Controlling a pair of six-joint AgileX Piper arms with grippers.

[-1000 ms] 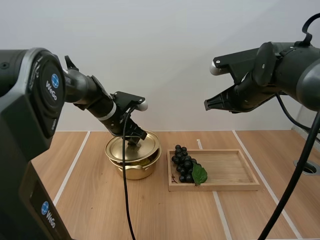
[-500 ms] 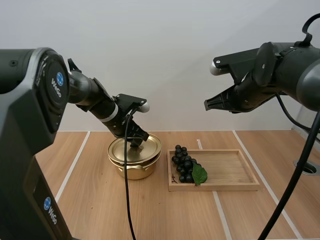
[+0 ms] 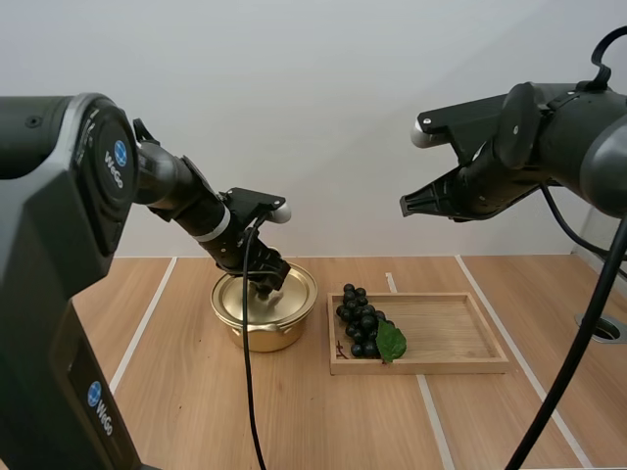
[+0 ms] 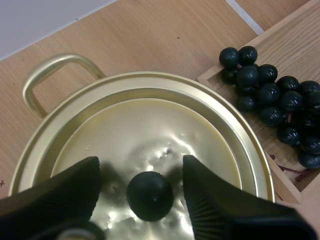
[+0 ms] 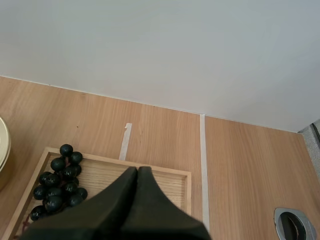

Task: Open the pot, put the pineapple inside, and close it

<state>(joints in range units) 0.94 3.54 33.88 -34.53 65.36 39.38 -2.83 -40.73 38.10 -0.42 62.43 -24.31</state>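
- left gripper (image 4: pixel 141 169) open, fingers either side of black knob (image 4: pixel 149 196), gaps both sides
- lid (image 4: pixel 150 125) sits on gold pot (image 3: pixel 257 336), centre-left in high view
- right gripper (image 3: pixel 406 207) closed, empty, upper right
- grapes (image 3: pixel 361 323) at left end of wooden tray (image 3: pixel 451 338), just right of pot

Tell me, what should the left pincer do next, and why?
Probably close the left pincer on the knob: it stands open either side of it, the lid is on the pot, and the grapes lie in the tray.
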